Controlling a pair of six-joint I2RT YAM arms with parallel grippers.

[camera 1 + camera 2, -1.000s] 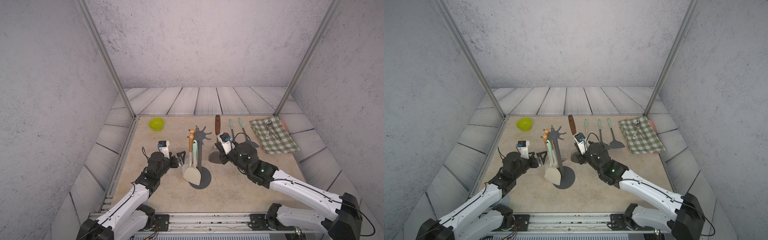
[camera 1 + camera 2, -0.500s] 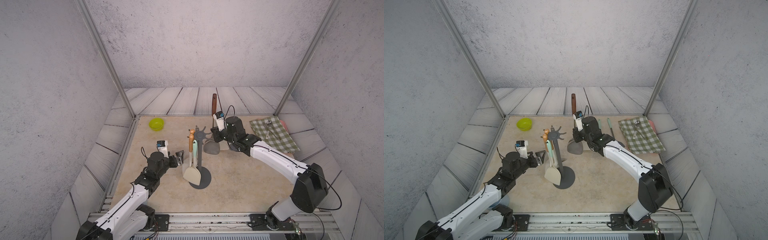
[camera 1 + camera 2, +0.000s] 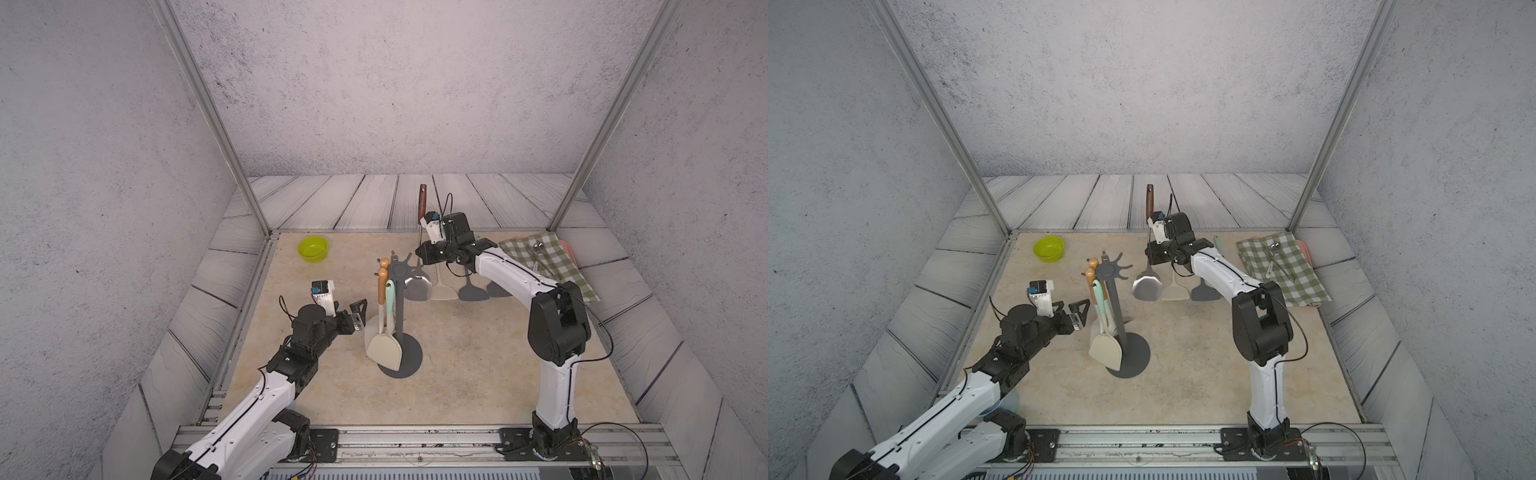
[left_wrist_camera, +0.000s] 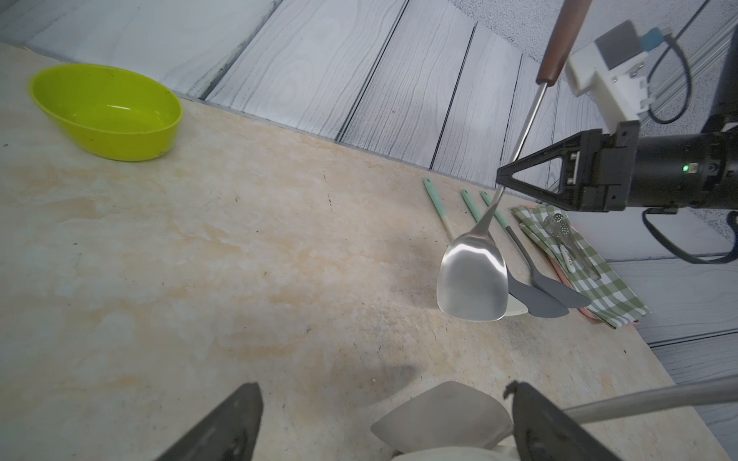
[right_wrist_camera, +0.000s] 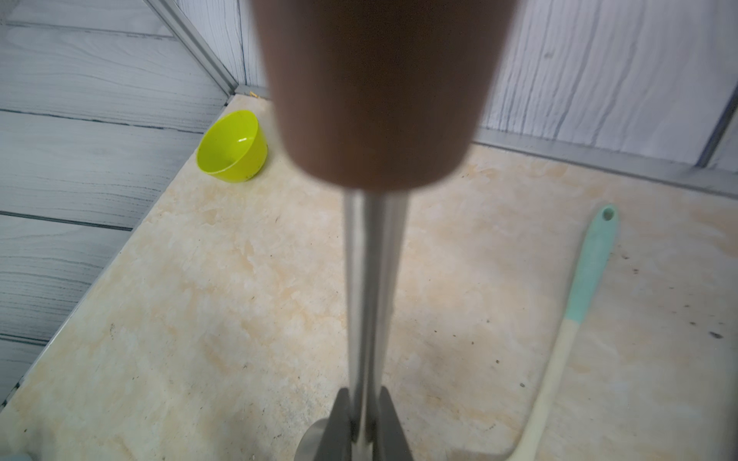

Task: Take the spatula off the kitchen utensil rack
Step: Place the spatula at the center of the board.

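The right pincer [image 4: 502, 180] pinches the steel spatula [image 4: 471, 279] by its thin shaft, with the blade hanging below the fingers and the wooden handle above. It is clear of the kitchen utensil rack [image 3: 400, 316] nearby. The left pincer [image 3: 358, 318] stands spread, just beside the rack's hanging beige turner [image 3: 384, 351].

Steel, brown-handled spatula [image 3: 417, 289] upright, blade down, clear of the standing dark grey kitchen utensil rack [image 3: 412, 353]
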